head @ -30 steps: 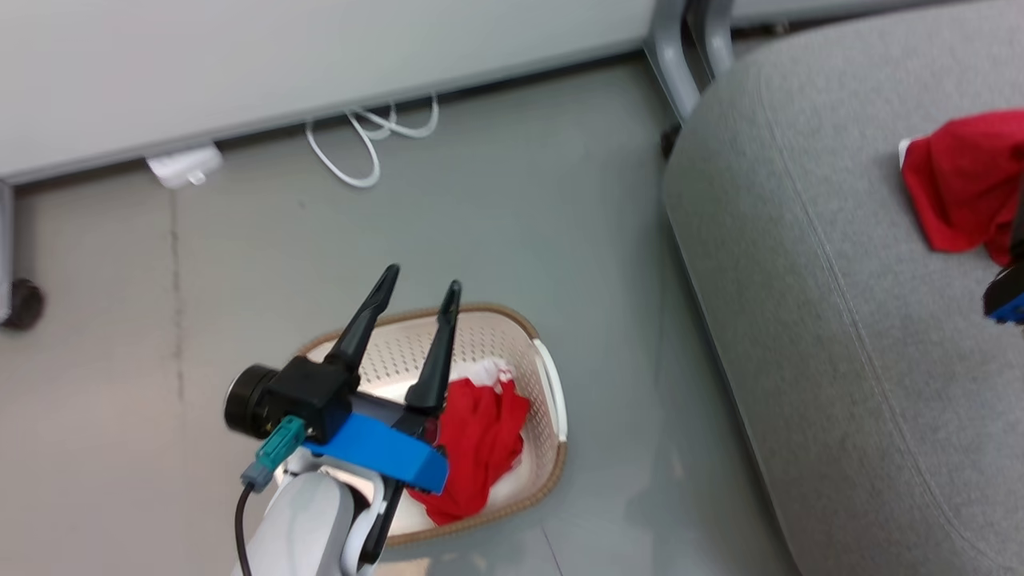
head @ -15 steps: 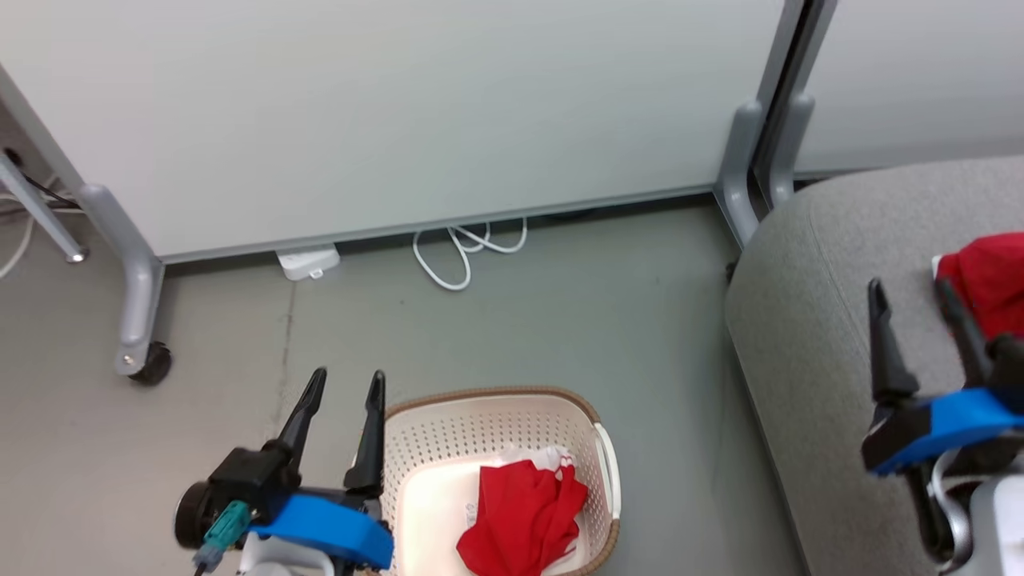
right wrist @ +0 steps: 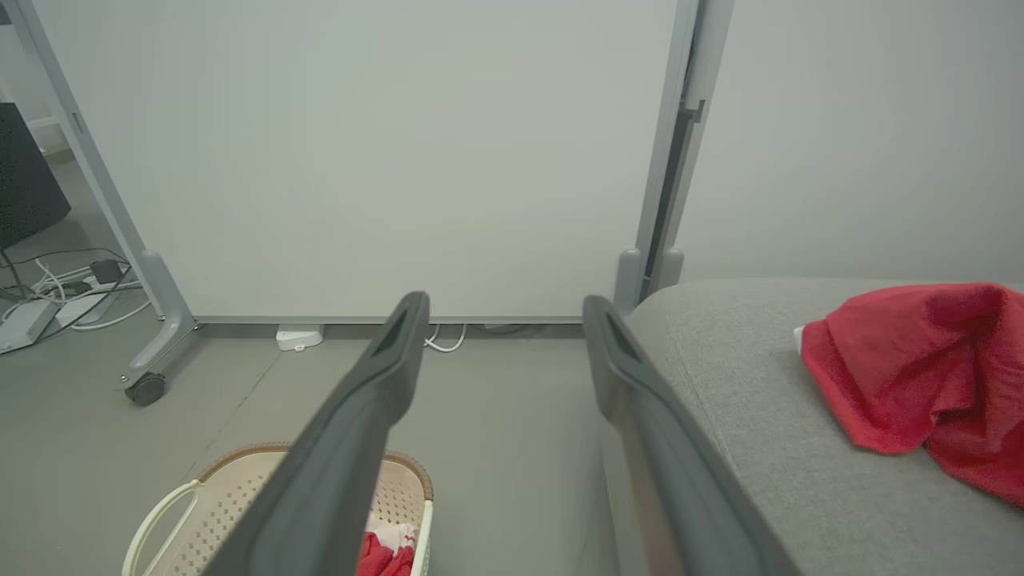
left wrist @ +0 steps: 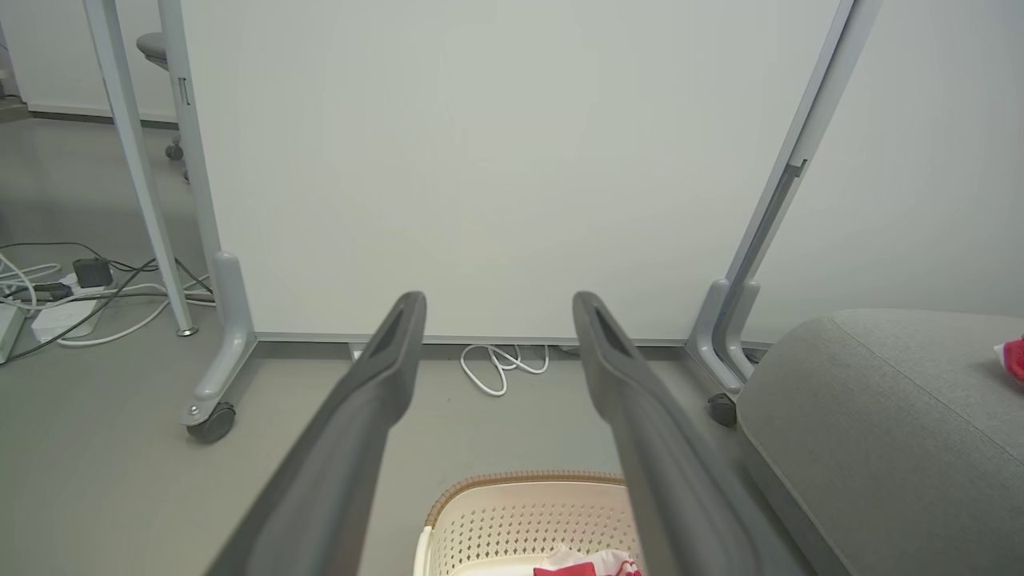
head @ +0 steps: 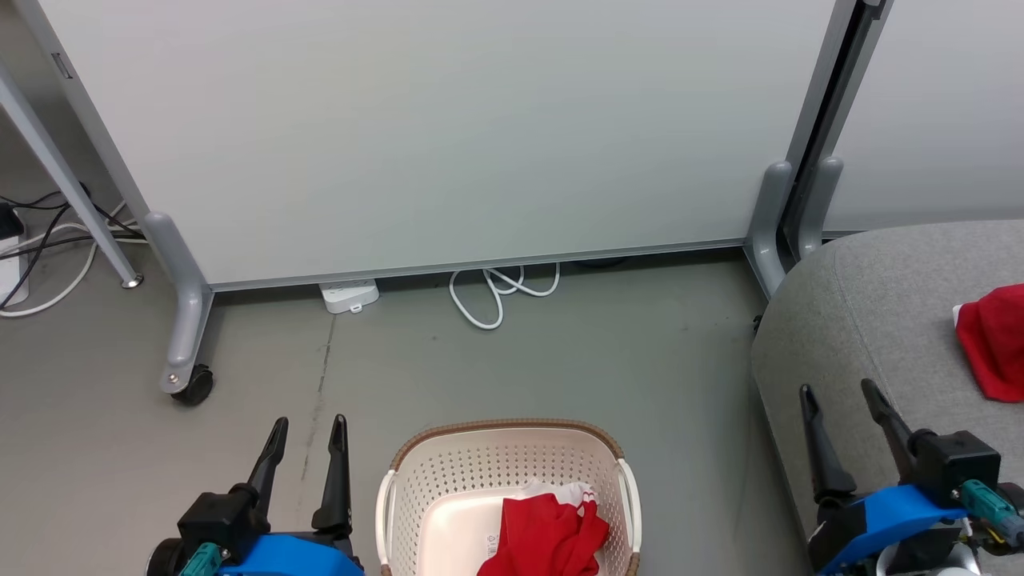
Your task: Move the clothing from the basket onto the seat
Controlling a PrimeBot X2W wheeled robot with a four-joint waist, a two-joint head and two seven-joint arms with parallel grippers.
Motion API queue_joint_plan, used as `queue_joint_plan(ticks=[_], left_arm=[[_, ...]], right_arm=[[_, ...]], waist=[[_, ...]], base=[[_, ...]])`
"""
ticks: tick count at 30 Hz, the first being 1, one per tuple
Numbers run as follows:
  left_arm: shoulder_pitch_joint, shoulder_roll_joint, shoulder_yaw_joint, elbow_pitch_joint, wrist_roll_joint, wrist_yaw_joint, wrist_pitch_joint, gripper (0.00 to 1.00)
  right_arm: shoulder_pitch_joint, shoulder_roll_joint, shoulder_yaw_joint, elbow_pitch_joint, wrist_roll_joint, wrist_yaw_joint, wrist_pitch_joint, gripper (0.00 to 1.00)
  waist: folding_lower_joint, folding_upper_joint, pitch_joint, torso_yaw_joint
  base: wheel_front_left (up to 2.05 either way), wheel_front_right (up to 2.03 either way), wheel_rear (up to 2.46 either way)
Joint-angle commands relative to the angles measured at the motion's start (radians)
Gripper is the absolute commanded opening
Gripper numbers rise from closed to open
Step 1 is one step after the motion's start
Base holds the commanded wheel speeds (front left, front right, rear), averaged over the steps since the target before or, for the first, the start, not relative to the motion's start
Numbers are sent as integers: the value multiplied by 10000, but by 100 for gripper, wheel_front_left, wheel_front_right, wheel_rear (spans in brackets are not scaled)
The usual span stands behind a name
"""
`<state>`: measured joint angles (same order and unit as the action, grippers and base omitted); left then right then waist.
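Red jersey fabric point(head: 548, 540) with a little white trim lies bunched inside the cream basket point(head: 480, 472), towards its right wall. Just left of the basket our left gripper point(head: 310, 420) hangs above the grey floor point(head: 560, 360), its two dark fingers spread apart and holding nothing. Well to the right of the basket our right gripper point(head: 837, 387) is likewise parted and empty, over the near edge of the grey seat point(head: 880, 320). A second red garment point(head: 992, 352) rests on that seat, far right of the basket. Beyond the basket we see a looped white cable point(head: 496, 292) and a power strip point(head: 350, 294) at the foot of a pale partition panel point(head: 440, 136).
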<state>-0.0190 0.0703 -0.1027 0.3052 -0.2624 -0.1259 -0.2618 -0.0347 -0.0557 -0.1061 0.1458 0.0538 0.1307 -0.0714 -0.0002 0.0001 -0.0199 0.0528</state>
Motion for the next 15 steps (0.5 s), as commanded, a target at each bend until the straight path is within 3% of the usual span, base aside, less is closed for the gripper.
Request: queue_joint_plan(ticks=[1, 15], left_arm=[[125, 0, 95, 41, 94, -68, -48, 100], [0, -57, 110, 197, 130, -69, -48, 100]], right_arm=[[166, 49, 111, 64, 87, 1, -53, 100], [211, 59, 473, 178, 282, 1, -61, 100]], waist=[[2, -1, -16, 22], [2, -1, 36, 60]], base=[[0, 0, 0], [0, 0, 0]])
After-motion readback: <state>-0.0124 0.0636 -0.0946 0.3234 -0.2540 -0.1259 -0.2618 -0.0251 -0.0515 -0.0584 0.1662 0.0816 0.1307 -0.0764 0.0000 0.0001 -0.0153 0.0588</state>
